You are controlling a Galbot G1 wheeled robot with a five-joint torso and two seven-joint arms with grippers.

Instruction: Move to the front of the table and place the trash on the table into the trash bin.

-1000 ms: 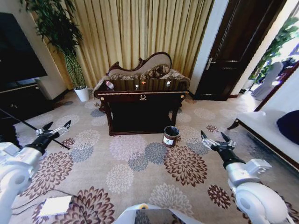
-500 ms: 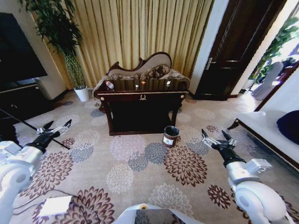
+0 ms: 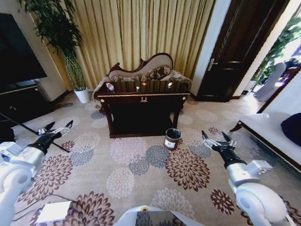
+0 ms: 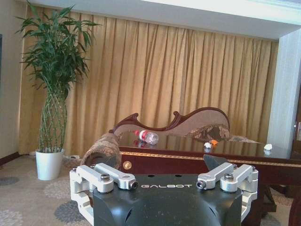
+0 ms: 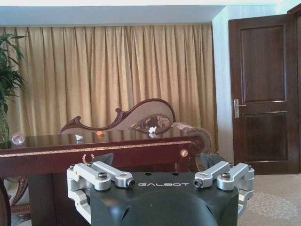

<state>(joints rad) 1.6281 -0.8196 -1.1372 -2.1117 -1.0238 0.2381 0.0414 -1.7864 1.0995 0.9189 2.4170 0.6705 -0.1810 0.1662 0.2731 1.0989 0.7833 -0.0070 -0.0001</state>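
The bench stood ahead, with the sofa behind it. The bottle lay at the bench's left end and scraps lay toward the right. The bin stood on the floor before the bench's right side.

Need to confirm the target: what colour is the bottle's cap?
Red. The bottle lies on the table, clearest in the left wrist view.

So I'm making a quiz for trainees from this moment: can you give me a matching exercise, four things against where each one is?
Things:
1. plastic bottle
2. trash bin
3. potted plant
4. left gripper

Places:
A. on the carpet, at the table's front right leg
B. lying at the tabletop's left end
C. open above the carpet, short of the table
D. in the corner beside the curtain

Pairs: 1-B, 2-A, 3-D, 4-C
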